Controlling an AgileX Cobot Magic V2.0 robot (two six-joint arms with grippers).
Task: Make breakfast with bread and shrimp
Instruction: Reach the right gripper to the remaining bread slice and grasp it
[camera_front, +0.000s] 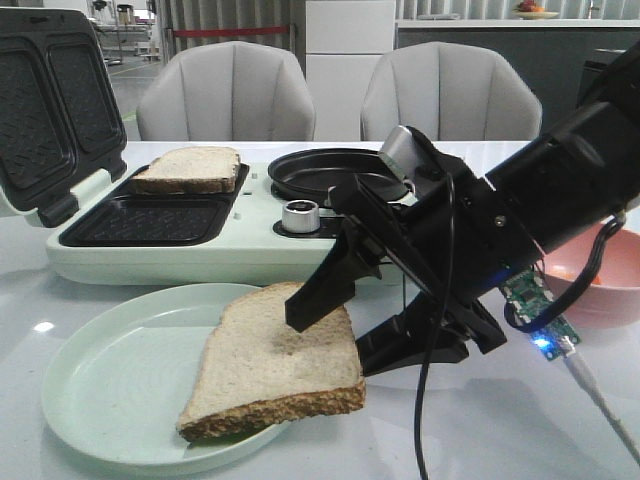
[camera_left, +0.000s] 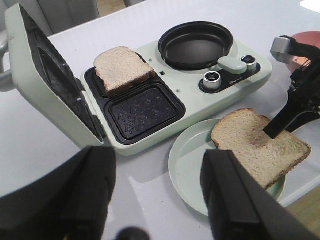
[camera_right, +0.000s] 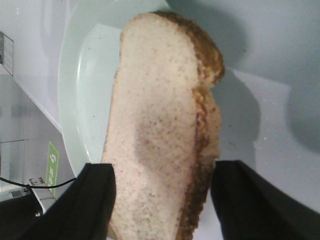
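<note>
Pale green plate (camera_front: 110, 400): sits on the white desk (camera_front: 500, 440) in front of the sandwich maker (camera_front: 190, 250), carrying one slice.
Bread on plate (camera_front: 275, 365): lies with its crusted edge hanging past the plate's rim on the side nearest the right arm.
Bread in maker (camera_front: 188, 168): already lies in the far tray of the open sandwich maker; the near tray (camera_front: 150, 220) is bare.
Right tool (camera_front: 345, 325): open, jaws spread wide, one finger over the slice's top and the other low beside its overhanging edge; nothing gripped yet.
Left tool (camera_left: 157, 200): open and holding nothing, hovering well apart from the plate.
Shrimp: not clearly visible in any view; something orange shows in the pink bowl (camera_front: 600, 285) behind the right arm, but I cannot tell what it is.
Step in hand: likely closing on the plate slice to carry it to the maker.
Risk, crushing: soft bread may tear or fold if the jaws close hard.
Risk, plate: the lower finger could catch the rim and shove or tip the plate.
Risk, droop: held by one edge, the slice may sag and slip out during the lift.
</note>
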